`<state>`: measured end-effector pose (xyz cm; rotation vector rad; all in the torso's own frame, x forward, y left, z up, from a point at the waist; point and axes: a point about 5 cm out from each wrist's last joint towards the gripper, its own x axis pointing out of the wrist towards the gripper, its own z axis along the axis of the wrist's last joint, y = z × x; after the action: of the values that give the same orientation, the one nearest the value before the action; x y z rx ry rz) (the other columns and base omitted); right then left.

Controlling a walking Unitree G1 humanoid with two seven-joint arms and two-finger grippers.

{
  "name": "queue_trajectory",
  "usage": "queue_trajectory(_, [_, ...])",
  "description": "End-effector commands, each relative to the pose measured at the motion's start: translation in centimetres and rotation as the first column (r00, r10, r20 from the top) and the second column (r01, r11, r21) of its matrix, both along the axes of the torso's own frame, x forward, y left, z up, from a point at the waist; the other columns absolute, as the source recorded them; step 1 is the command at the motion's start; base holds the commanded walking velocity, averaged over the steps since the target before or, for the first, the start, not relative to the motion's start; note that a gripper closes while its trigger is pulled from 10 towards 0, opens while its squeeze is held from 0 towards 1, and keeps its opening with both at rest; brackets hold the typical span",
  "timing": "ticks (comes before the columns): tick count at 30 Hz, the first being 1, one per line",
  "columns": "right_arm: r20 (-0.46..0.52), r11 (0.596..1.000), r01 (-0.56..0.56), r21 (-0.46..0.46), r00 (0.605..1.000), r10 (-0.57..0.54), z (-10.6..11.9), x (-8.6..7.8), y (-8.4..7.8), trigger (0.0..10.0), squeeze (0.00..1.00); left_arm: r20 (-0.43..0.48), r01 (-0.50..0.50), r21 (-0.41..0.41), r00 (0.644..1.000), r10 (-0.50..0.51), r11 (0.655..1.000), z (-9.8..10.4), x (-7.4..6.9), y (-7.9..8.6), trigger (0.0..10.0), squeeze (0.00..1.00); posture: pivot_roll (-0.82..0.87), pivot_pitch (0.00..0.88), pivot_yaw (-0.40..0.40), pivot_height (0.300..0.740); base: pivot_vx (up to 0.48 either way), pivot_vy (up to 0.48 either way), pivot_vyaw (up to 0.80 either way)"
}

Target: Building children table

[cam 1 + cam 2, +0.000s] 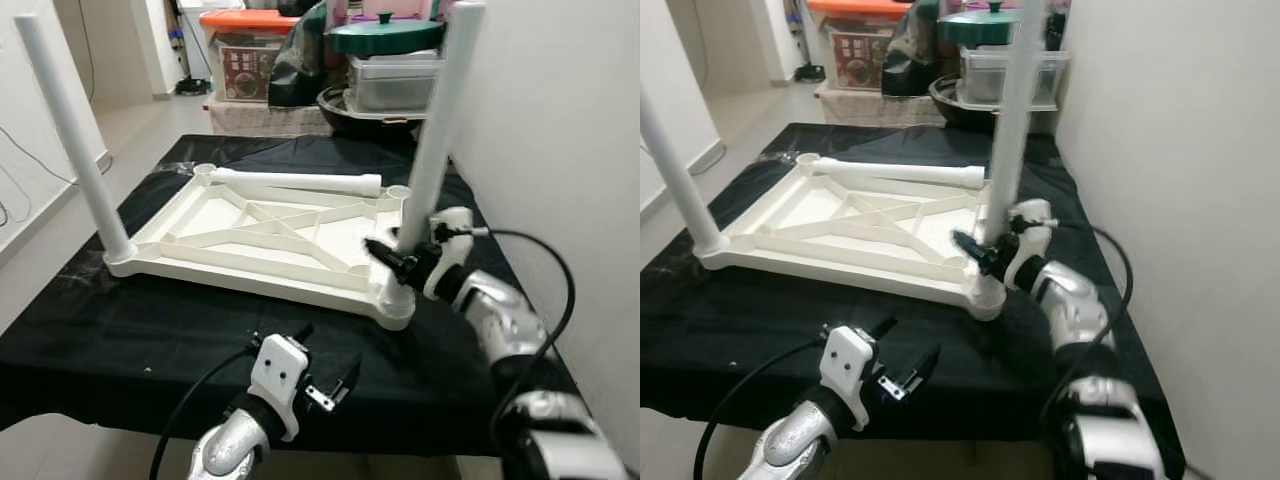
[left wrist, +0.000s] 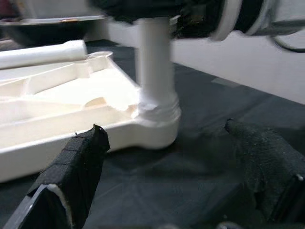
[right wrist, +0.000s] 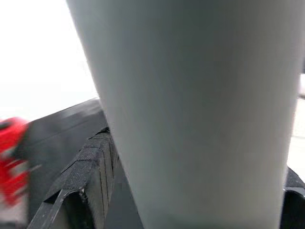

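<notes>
the white plastic tabletop (image 1: pixel 262 232) is lying upside down on the black-covered table (image 1: pixel 120 330), ribs facing up. two legs are standing in corner sockets: the near-left leg (image 1: pixel 75 140) and the near-right leg (image 1: pixel 440 130). a third leg (image 1: pixel 295 182) is lying loose across the far edge of the tabletop, not yet fitted.

the right gripper (image 1: pixel 400 255) is clamping the near-right leg low down, just above its socket (image 1: pixel 398 300); in the right wrist view the leg is sitting between the black fingers (image 3: pixel 90 167), touching them. the left gripper (image 1: pixel 325 385) is hovering over the cloth in front of the near edge, fingers spread wide, holding nothing; its wrist view is looking at the same socket.

judgement: this step looks like seating or twisting the near-right leg home.

risks:
- the leg is looking slightly tilted; pushing off-axis could jam it in the socket.
- the tabletop is not being held down; a sideways pull from the right gripper could drag it across the cloth or tip it toward the table's edge.
- the loose leg is round and could roll off if the tabletop is jolted.
- the grip is low on a tall leg, so the top could sway.

writing: a box (image 1: pixel 245 65) under an orange lid in the background is carrying a printed label, too small to read. no brand legible on the table parts.
</notes>
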<state>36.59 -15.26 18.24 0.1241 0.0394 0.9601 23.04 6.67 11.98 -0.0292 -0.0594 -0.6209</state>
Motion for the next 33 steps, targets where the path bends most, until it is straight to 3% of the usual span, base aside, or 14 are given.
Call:
queue_trajectory(1, [-0.026,0.993,-0.118,-0.001,0.993,0.118,-0.5,-0.3,1.4,10.0,0.0,-0.01,-0.002,0.01,1.0,0.002,1.0,-0.3,0.0,0.1,10.0,0.0,0.07,0.0,-0.033,0.74,0.0,0.0,0.0])
queue_trajectory(11, [-0.019,0.903,-0.429,-0.012,0.903,0.428,1.0,-0.7,3.5,10.0,0.0,-0.005,-0.009,0.01,1.0,0.009,1.0,-0.3,-0.1,0.1,10.0,0.0,0.07,0.0,-0.045,0.74,0.0,0.0,0.0])
queue_trajectory(13, [-0.017,0.897,-0.443,-0.014,0.897,0.442,1.0,-0.8,3.6,9.1,0.0,-0.006,-0.008,0.01,1.0,0.009,1.0,-0.3,-0.2,0.1,10.0,0.0,0.06,0.0,-0.044,0.74,0.0,0.0,0.0])
queue_trajectory(14, [-0.018,0.89,-0.455,-0.018,0.891,0.454,1.0,-0.8,3.6,4.4,0.0,-0.007,-0.009,0.009,1.0,0.009,1.0,-0.3,-0.2,0.0,10.0,0.0,0.06,0.0,-0.043,0.74,0.0,0.0,0.0])
queue_trajectory(16, [-0.018,0.89,-0.455,-0.018,0.891,0.454,1.0,-0.8,3.6,4.4,0.0,-0.007,-0.009,0.009,1.0,0.009,1.0,-0.3,-0.2,0.0,10.0,0.0,0.06,0.0,-0.043,0.74,0.0,0.0,0.0])
queue_trajectory(17, [-0.018,0.884,-0.466,-0.027,0.885,0.466,0.9,-0.8,3.5,0.0,0.0,-0.009,-0.009,0.008,1.0,0.009,1.0,-0.3,-0.2,0.0,10.0,0.0,0.05,0.0,-0.039,0.74,0.0,0.0,0.0])
queue_trajectory(21, [-0.018,0.888,-0.458,-0.042,0.889,0.458,0.6,-0.7,3.4,0.0,0.0,-0.011,-0.008,0.007,1.0,0.008,1.0,-0.4,-0.2,0.0,10.0,0.0,0.05,0.0,-0.039,0.74,0.0,0.0,0.0])
queue_trajectory(23, [0.023,0.979,-0.199,-0.038,0.98,0.2,-0.1,0.3,3.1,0.0,0.0,-0.014,-0.008,0.007,1.0,0.008,1.0,-0.4,-0.3,0.1,10.0,0.0,0.04,0.0,-0.032,0.74,0.0,0.0,0.0])
queue_trajectory(24, [0.023,0.979,-0.199,-0.038,0.98,0.2,-0.1,0.3,3.1,0.0,0.0,-0.014,-0.008,0.007,1.0,0.008,1.0,-0.4,-0.3,0.1,10.0,0.0,0.04,0.0,-0.032,0.74,0.0,0.0,0.0])
queue_trajectory(28, [0.025,0.972,0.231,-0.037,0.973,-0.23,-1.2,1.5,1.7,0.0,0.0,-0.019,-0.008,0.008,1.0,0.008,1.0,-0.5,-0.3,0.1,10.0,0.0,0.03,0.0,-0.03,0.74,0.0,0.0,0.0])
queue_trajectory(29, [0.025,0.972,0.231,-0.037,0.973,-0.23,-1.2,1.5,1.7,0.0,0.0,-0.019,-0.008,0.008,1.0,0.008,1.0,-0.5,-0.3,0.1,10.0,0.0,0.03,0.0,-0.03,0.74,0.0,0.0,0.0])
queue_trajectory(30, [0.022,0.945,0.323,-0.046,0.946,-0.323,-1.4,1.7,1.2,0.0,0.0,-0.019,-0.007,0.008,1.0,0.007,1.0,-0.5,-0.3,0.1,10.0,0.0,0.03,0.0,-0.03,0.74,0.0,0.0,0.0])
queue_trajectory(32, [0.007,0.694,0.716,-0.076,0.696,-0.718,-2.2,1.9,-1.8,0.0,0.0,-0.019,-0.006,0.008,1.0,0.006,1.0,-0.6,-0.3,0.1,10.0,0.0,0.03,0.0,-0.027,0.74,0.0,0.0,0.0])
queue_trajectory(33, [0.007,0.694,0.716,-0.076,0.696,-0.718,-2.2,1.9,-1.8,0.0,0.0,-0.019,-0.006,0.008,1.0,0.006,1.0,-0.6,-0.3,0.1,10.0,0.0,0.03,0.0,-0.027,0.74,0.0,0.0,0.0])
